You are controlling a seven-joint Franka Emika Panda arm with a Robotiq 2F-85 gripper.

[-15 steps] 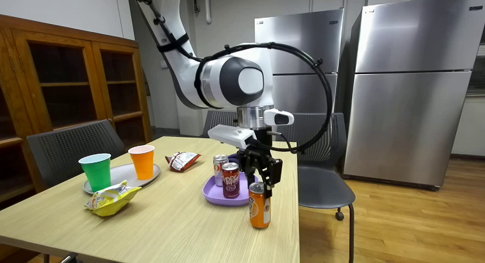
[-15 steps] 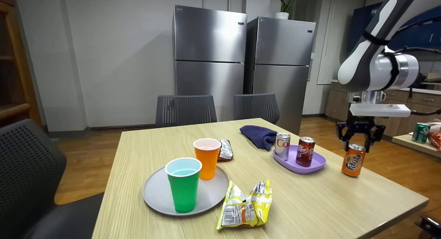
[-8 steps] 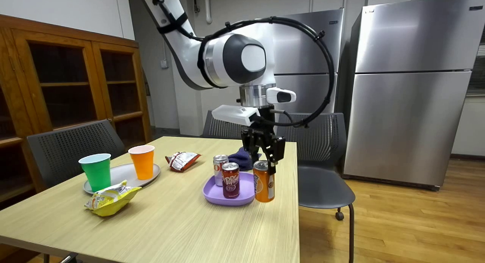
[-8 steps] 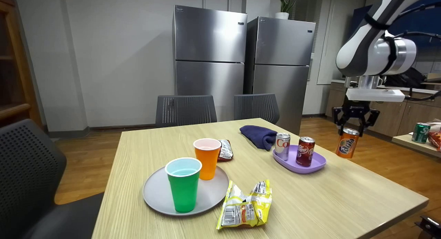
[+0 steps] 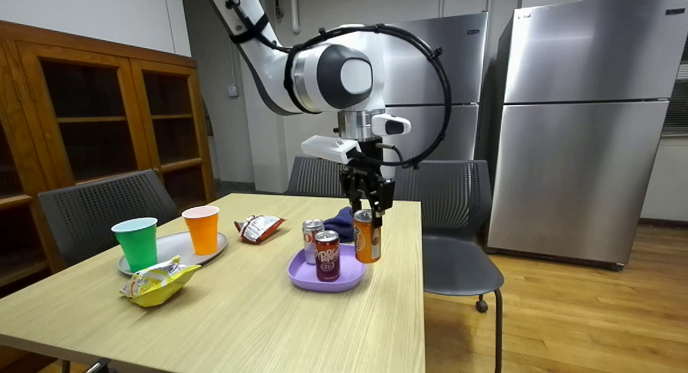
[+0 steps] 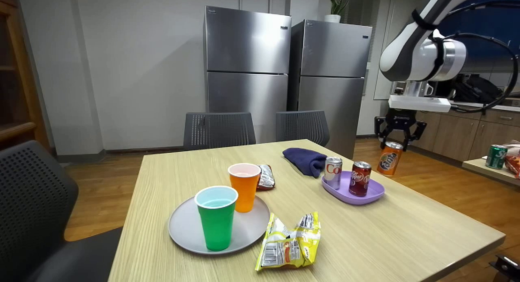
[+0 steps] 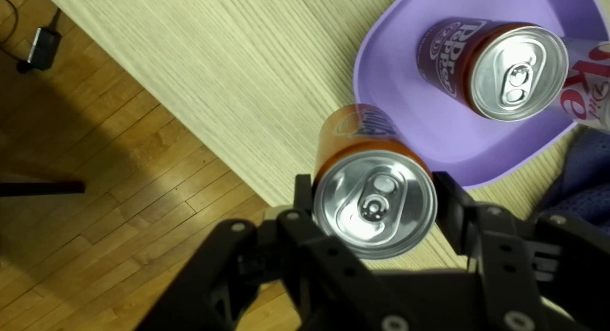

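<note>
My gripper [image 5: 366,214] is shut on an orange Fanta can [image 5: 365,245] and holds it above the table, close to the purple tray. In an exterior view the can [image 6: 388,160] is slightly tilted. In the wrist view the fingers [image 7: 374,192] press both sides of the can's silver top [image 7: 376,226]. The purple tray [image 7: 395,73] lies just beyond the can. A dark red Dr Pepper can [image 7: 495,68] and a silver Diet Coke can [image 7: 588,85] stand upright in the tray. The tray's side nearest my gripper is bare.
A navy cloth [image 6: 304,160] lies behind the tray. A grey plate [image 6: 183,229] holds a green cup [image 6: 218,221] and an orange cup [image 6: 245,188]. A yellow snack bag [image 6: 290,243] and a red-white bag [image 5: 259,228] lie on the table. Chairs [image 5: 457,255] stand around it.
The Fanta can stood on the table between my fingers one second ago. It has been lifted and carried with the gripper toward the tray's near side. The other objects have not moved.
</note>
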